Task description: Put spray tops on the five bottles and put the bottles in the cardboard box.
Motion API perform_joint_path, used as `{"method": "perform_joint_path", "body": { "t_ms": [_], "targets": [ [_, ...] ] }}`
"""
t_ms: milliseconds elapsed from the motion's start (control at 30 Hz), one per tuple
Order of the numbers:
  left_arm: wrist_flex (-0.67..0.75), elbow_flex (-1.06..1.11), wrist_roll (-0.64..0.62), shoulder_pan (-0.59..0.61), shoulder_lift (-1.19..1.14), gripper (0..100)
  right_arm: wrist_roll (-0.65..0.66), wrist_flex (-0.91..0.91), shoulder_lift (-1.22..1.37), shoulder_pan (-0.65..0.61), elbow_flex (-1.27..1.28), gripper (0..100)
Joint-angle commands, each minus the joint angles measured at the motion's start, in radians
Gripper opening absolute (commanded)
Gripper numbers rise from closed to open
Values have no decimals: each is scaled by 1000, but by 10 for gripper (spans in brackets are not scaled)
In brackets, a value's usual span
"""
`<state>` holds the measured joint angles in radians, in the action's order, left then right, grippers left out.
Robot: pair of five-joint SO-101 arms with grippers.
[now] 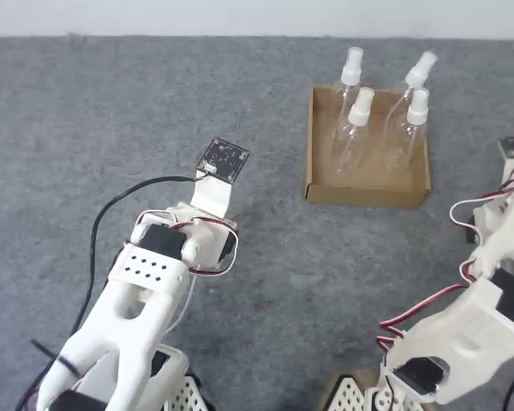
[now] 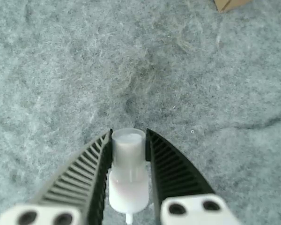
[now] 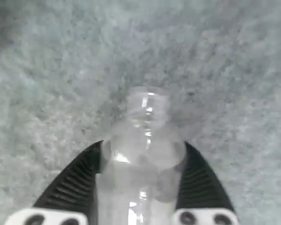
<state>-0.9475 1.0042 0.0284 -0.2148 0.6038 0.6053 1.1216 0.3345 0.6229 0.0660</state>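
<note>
Ribbed left claw [image 2: 128, 133] pinches a smooth white spray top [image 2: 128, 183], lengthwise along its fingers; right claw [image 3: 143, 145] grips the clear bottle [image 3: 148, 108], open neck pointing outward.

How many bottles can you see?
5. Four are in the cardboard box: back left, back right, front left, front right. The fifth bottle, without a top, is held in the right hand. None looks hidden.

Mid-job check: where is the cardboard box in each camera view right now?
High view: cardboard box upper right of centre, four capped bottles standing in it.
Left wrist view: tan corner, likely the box, far beyond the left claw shut on a spray top.
Right wrist view: right claw grips an uncapped bottle over grey carpet.
Shared landmark: the grey carpet.
</note>
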Motion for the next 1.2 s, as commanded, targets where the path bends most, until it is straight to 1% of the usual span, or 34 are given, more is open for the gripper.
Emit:
{"method": "perform_joint_path", "body": {
  "t_ms": [0,100,167,233,333,500,667,800,900,1000,1100,1167],
  "targets": [
    [26,-8,-12,0,43,28,9,119,-30,1,-160,6],
    [31,-10,-12,0,43,28,-2,203,-97,-21,-203,5],
    [32,-22,-14,2,44,27,-43,232,-183,-56,-189,5],
    [25,-53,-14,5,44,27,-78,239,-302,-99,-133,5],
    [2,-114,-14,51,44,27,-114,222,-527,-191,12,5],
    [-63,-260,-14,124,44,27,-195,133,-914,-397,307,5],
    [-157,-455,-20,133,46,27,-313,130,-1159,-699,485,5],
    [-247,-615,-69,133,55,27,-397,90,-1230,-954,568,6],
    [-279,-670,-83,133,133,27,-431,19,-1230,-1106,626,6],
    [-279,-674,-81,133,255,27,-457,-56,-1231,-1207,683,6],
    [-273,-677,-89,133,353,27,-446,-145,-1239,-1274,750,6],
    [-256,-682,-135,133,400,28,-446,-196,-1241,-1307,802,6]
  ]
}}
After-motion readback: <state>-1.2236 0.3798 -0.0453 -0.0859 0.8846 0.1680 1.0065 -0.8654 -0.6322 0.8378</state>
